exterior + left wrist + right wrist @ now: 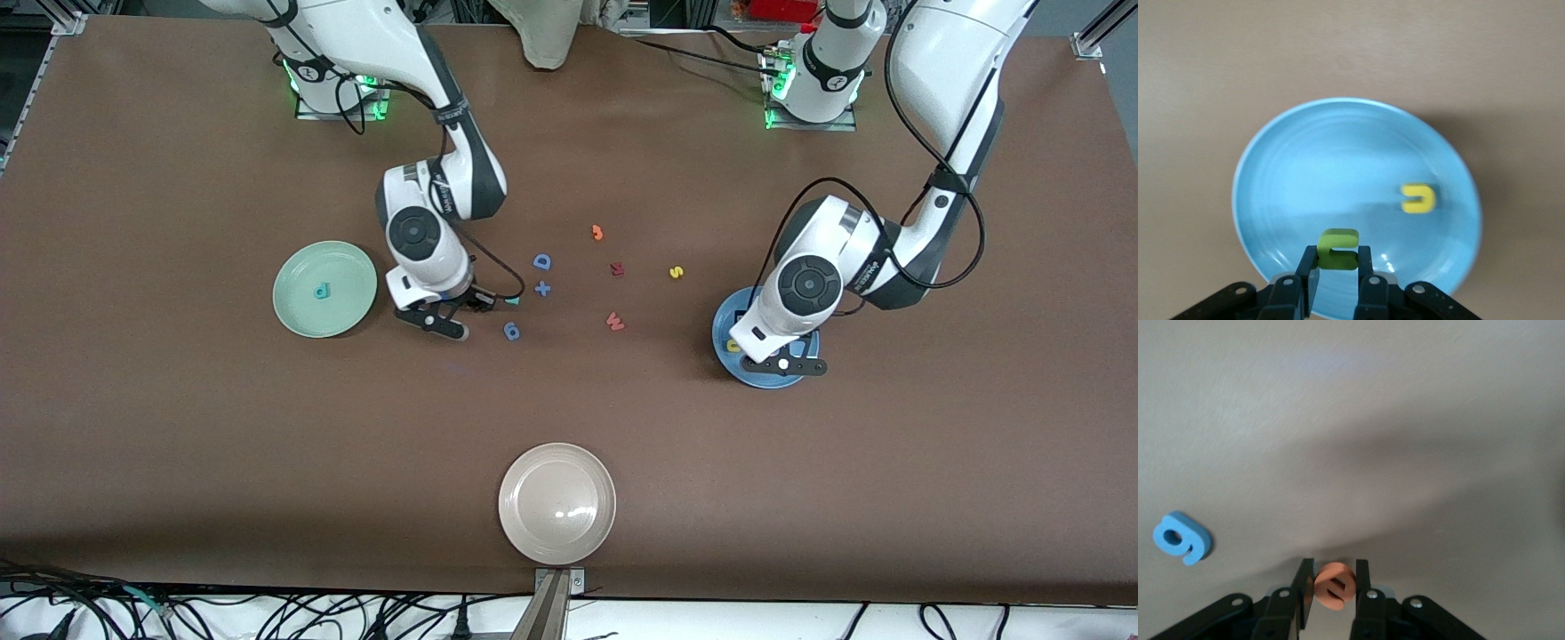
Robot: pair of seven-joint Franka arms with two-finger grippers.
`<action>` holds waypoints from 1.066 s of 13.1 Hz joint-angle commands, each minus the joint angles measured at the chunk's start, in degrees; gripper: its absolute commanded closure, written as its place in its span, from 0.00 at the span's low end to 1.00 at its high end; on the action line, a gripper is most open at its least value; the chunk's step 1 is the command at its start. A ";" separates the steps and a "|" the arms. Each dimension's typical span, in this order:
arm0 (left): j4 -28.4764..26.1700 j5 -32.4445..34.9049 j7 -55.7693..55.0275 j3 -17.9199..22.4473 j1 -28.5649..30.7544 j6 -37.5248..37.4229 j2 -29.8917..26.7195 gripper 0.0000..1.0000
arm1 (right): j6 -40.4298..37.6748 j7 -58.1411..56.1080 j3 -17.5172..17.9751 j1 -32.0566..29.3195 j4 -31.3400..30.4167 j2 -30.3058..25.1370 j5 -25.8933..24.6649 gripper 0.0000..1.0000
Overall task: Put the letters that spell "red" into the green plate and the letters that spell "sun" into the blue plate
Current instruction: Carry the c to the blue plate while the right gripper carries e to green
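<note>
The beige plate sits unused. Right gripper, over bare table beside the green plate, pinches the orange "e"; left gripper clamps the green "n" over the blue plate. Light, squashy foam: best held across flat faces

"d" in the green plate, "u" in the blue plate

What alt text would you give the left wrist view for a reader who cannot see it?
The left gripper is shut on a green "n", held over the blue plate. A yellow "u" already lies in that plate, which sits on the brown table.
</note>
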 commanded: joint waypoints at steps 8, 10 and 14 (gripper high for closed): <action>-0.92 1.31 -0.08 -0.64 4.82 4.19 2.99 0.34 | -20.99 -25.22 -19.90 -0.20 -3.30 -7.72 1.17 0.82; -0.92 1.13 -0.18 -0.64 4.82 3.67 2.47 0.00 | -20.29 -29.36 -22.19 -0.11 -6.55 -7.98 1.26 0.82; -0.83 1.04 0.00 -0.73 4.82 2.43 0.97 0.00 | -11.19 -31.48 -21.86 0.50 -14.28 -7.98 1.26 0.82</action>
